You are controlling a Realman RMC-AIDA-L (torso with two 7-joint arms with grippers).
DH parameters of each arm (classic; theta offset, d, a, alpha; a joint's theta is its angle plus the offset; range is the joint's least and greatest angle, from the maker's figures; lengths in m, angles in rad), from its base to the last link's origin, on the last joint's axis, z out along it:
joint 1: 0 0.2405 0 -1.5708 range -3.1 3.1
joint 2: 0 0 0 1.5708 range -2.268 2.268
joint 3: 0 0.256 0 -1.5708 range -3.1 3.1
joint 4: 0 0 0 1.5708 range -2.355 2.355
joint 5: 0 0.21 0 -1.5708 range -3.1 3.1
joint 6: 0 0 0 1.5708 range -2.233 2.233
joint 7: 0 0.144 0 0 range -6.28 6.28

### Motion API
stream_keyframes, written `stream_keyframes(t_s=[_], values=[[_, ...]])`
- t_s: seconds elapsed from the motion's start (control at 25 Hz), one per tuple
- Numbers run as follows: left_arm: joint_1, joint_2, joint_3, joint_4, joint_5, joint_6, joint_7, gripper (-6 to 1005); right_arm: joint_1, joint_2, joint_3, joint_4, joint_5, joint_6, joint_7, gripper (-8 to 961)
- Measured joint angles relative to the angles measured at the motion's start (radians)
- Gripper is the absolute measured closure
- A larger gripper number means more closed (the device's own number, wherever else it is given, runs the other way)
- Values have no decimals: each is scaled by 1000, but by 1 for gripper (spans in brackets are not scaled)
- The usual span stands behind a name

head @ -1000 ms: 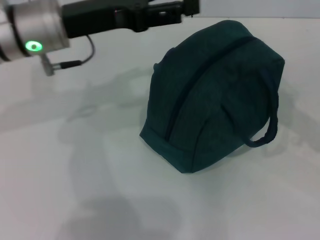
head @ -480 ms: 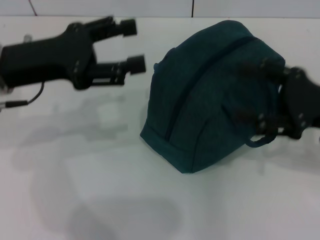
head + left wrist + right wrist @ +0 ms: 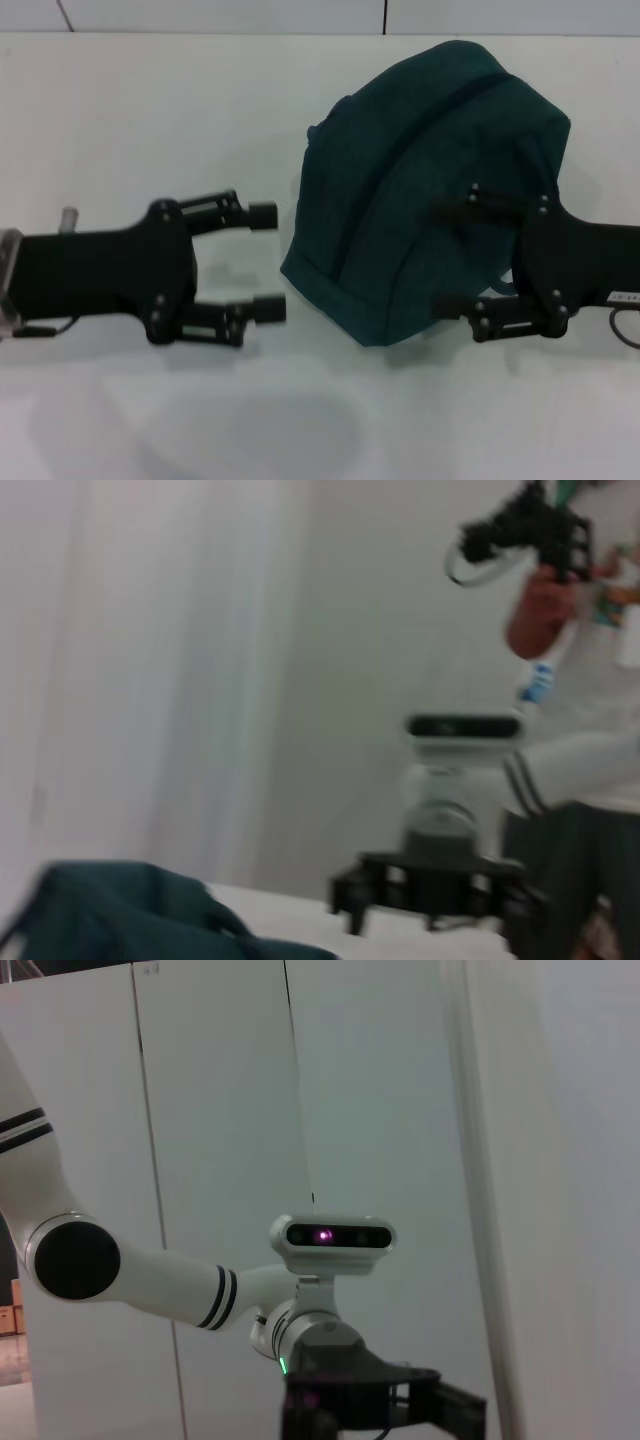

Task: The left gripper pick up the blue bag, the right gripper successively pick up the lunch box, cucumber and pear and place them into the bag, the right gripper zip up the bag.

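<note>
Both pincers stand wide open and hold nothing. Left pincer (image 3: 266, 262) hangs just beside the blue bag (image 3: 420, 170) on its left, not touching it; right pincer (image 3: 462, 250) overlaps the bag's right flank, contact unclear. The bag sits zipped on the white desk (image 3: 150, 120). It looks soft and likely to sag, so its loop handle (image 3: 500, 287) seems the surest hold.
</note>
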Motion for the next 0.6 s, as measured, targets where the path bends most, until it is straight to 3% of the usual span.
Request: stream_keyframes(t_s=[0.6], values=[[-5,2,2,2,39,82,3,118,3,6,-74,3,-3,49,-1,68]])
